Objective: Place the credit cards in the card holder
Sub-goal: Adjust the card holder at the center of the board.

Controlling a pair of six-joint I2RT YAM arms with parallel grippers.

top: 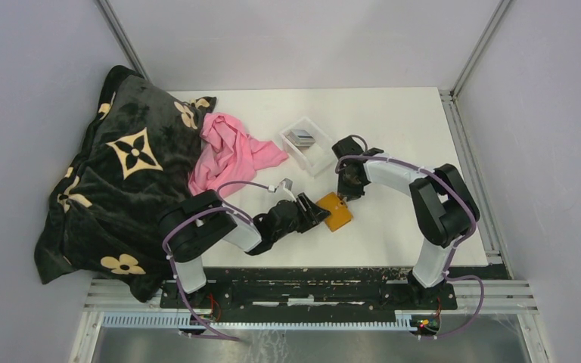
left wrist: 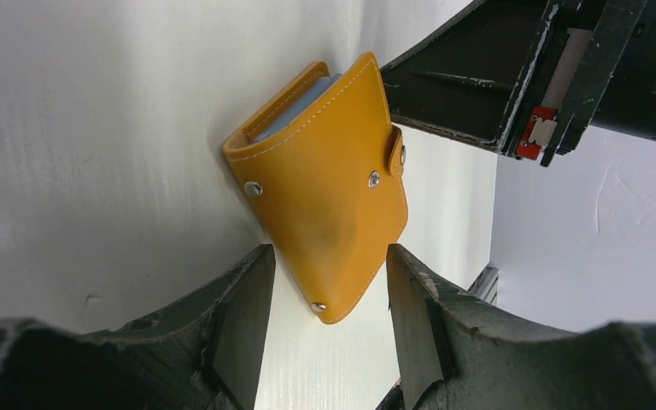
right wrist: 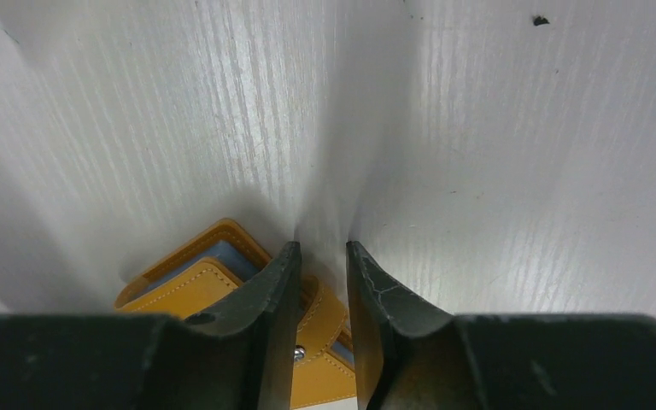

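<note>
Next I pin the unsnapped orange leather card holder (left wrist: 329,188) with my gaping nine-o'clock left gripper (left wrist: 330,260), so the unclenched right gripper (right wrist: 323,252) can let go of its strap.

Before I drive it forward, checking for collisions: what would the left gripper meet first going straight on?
The folded flat orange leather card holder, almost at once: its near corner sits between the left gripper's open fingers.
</note>
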